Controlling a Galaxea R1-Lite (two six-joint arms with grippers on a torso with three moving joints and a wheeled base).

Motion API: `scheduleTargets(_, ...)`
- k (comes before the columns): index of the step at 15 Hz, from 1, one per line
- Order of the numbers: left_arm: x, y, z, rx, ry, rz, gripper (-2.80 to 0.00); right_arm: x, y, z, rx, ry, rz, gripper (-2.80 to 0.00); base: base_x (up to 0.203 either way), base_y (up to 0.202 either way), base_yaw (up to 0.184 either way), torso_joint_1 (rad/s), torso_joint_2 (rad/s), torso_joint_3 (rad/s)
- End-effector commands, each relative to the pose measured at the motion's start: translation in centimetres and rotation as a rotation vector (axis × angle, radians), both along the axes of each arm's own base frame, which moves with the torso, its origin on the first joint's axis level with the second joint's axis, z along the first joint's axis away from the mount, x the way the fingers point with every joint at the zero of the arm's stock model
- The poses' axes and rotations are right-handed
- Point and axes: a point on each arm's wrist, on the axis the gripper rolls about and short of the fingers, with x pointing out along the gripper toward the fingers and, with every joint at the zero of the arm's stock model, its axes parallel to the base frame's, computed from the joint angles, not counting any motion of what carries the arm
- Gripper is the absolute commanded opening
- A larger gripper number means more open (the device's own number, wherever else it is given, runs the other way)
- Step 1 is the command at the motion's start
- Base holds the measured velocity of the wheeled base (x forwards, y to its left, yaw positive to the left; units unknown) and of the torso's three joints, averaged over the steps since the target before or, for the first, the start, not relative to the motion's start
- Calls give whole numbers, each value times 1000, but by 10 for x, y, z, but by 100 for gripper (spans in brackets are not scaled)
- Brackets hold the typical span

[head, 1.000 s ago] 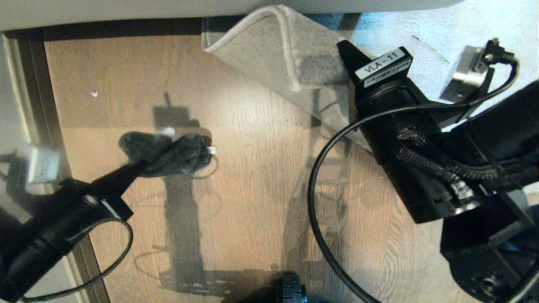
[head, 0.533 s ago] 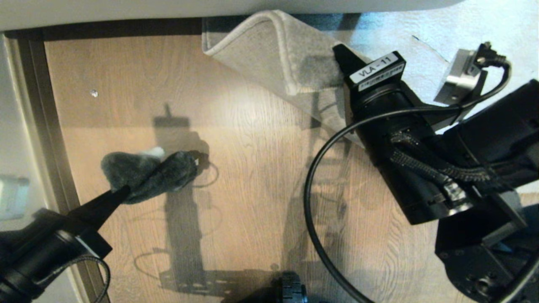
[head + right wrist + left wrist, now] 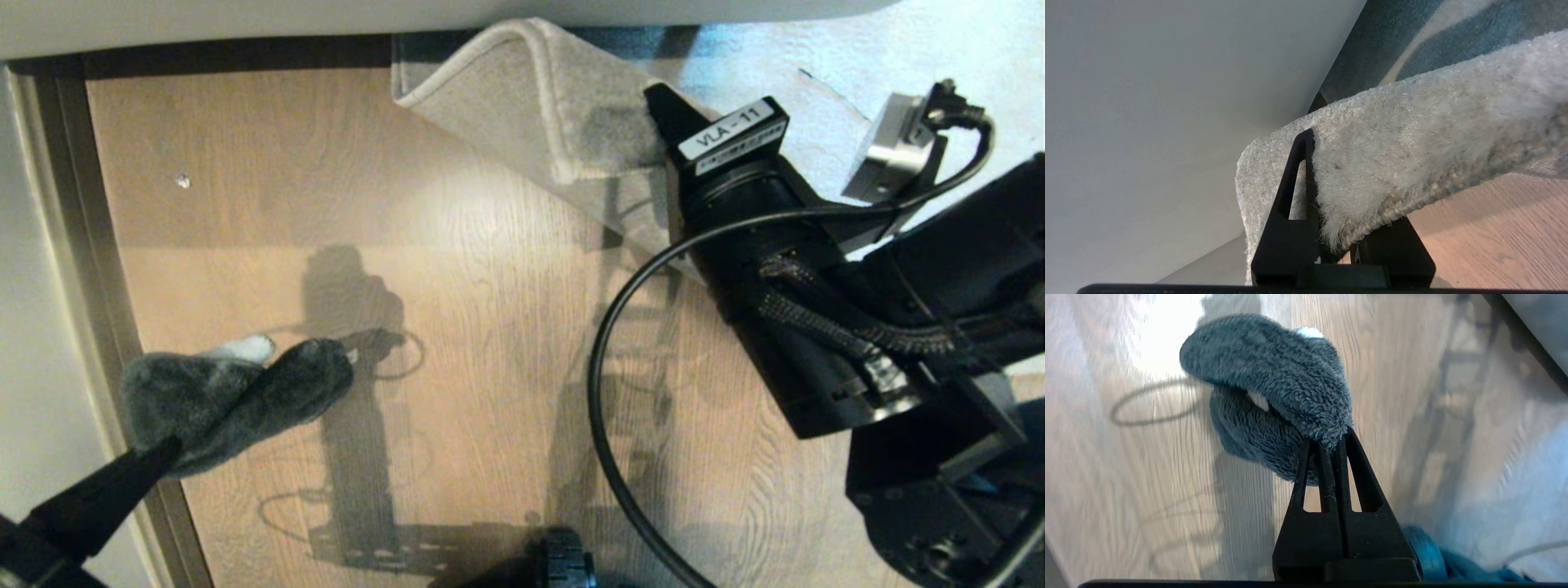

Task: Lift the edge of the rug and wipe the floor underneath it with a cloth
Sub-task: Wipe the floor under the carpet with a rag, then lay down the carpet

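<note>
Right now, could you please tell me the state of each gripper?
Left gripper: closed on the cloth.
Right gripper: closed on the rug edge.

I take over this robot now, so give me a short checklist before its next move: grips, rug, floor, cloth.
1. Right gripper clamped on the rug edge: ok.
2. Rug edge held up off the floor: ok.
3. Left gripper shut on the cloth: ok.
4. Cloth under the lifted edge: not ok, it is far off, near the floor's left border.
5. Floor clean: not ok, a small white speck shows.
6. Cloth touching the floor: no.
</note>
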Motion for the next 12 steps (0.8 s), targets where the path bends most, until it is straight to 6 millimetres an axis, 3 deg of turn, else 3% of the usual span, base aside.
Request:
scheduleTargets(1, -40, 4, -3, -11, -100, 0, -280, -3, -3, 4, 41, -27, 5, -280, 0, 0, 0, 0, 0, 0)
scheduleTargets(4, -65, 7, -20, -6, -70, 32, -280, -4, -2, 4, 41, -26, 7, -280, 0, 0, 0, 0, 0, 0)
scheduleTargets(6, -64, 8, -38, 13, 51, 69, -280, -4, -2, 4, 42, -26, 9, -280, 0, 0, 0, 0, 0, 0)
scheduleTargets(12, -64, 10, -54, 53, 179, 144, -280, -7, -2, 6, 42, -30, 14, -280, 0, 0, 0, 0, 0, 0)
